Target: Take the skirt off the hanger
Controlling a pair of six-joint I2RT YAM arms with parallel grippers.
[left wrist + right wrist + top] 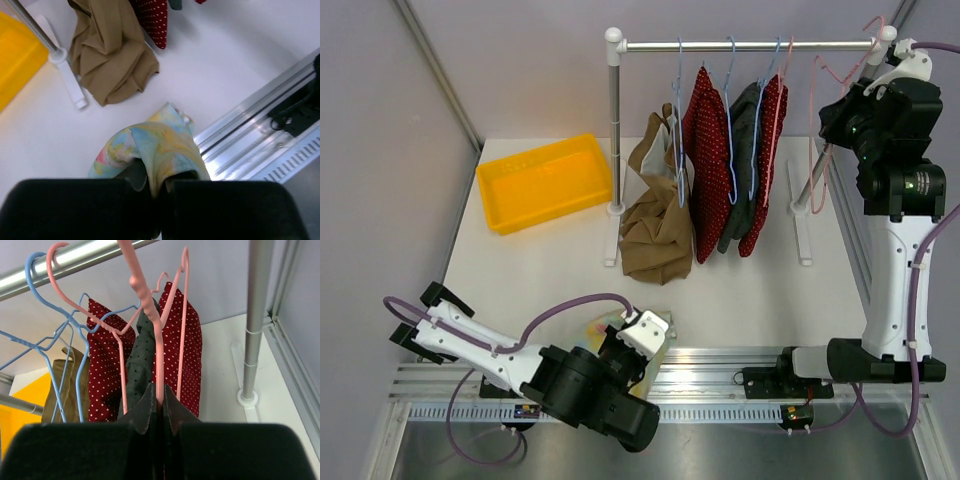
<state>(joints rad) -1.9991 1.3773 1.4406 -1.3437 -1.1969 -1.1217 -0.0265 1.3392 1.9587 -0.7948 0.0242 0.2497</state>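
Observation:
A pastel blue, yellow and pink skirt (155, 147) hangs from my left gripper above the white table by the near rail; it also shows in the top view (595, 328). My left gripper (159, 192) is shut on a fold of it, raised well over the table (630, 345). My right gripper (159, 401) is shut on the wire of an empty pink hanger (150, 305), held up at the right end of the rack rail (750, 45). In the top view the pink hanger (817, 170) hangs bare beside the right arm (865, 120).
A yellow bin (545, 182) sits at the back left. On the rack hang a tan garment (658, 220) that reaches the table, two red dotted garments (705, 170) and a grey one (742, 150) on blue and pink hangers. The rack feet (804, 215) stand on the table.

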